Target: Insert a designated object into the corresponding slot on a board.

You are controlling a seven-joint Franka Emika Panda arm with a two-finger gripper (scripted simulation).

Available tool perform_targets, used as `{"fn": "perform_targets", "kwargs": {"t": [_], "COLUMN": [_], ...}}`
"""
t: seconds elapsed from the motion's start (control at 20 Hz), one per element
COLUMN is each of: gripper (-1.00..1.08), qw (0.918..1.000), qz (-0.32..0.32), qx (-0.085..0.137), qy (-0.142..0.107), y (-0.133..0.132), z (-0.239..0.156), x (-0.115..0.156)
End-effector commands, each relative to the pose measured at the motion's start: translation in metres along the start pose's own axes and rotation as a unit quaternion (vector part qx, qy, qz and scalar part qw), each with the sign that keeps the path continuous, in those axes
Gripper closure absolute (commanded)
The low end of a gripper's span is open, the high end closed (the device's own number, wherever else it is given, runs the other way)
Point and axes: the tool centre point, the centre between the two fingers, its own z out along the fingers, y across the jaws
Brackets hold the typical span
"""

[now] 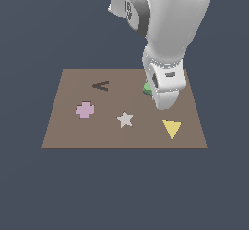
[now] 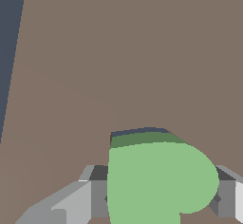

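The bright green heart-like block [image 2: 159,182] sits between my gripper [image 2: 161,200] fingers, which press on its two sides. A thin dark strip of the heart-shaped slot [image 2: 137,132] shows along the block's far edge, so the block stands at the slot; I cannot tell how deep it sits. In the exterior view only a sliver of the green block [image 1: 147,87] shows beside the white hand [image 1: 165,85], low over the brown board [image 1: 121,139] at its back right. The fingertips are hidden there.
On the board lie a pink cross [image 1: 85,109], a pale star [image 1: 125,119] and a yellow triangle [image 1: 171,128]. A dark A-shaped cutout [image 1: 101,85] is at the back. Dark floor [image 2: 9,28] borders the board [image 2: 95,52].
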Motion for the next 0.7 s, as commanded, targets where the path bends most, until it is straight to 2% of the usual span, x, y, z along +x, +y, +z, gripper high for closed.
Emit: {"fn": "perform_targets", "kwargs": {"t": [0.0,0.15,0.2,0.65], "gripper": [1.08,1.08,-0.92,-0.92], "qw": [1.0000,1.0000,1.0000,1.0000], "qz": [-0.002,-0.003,-0.003,-0.003], "qx": [0.000,0.000,0.000,0.000], "qy": [0.000,0.000,0.000,0.000], "y": [-0.0007,-0.0012,-0.0012,-0.0012], "z": [0.0046,0.0082,0.0082,0.0082], "x": [0.0004,0.0005,0.0005,0.0005]}}
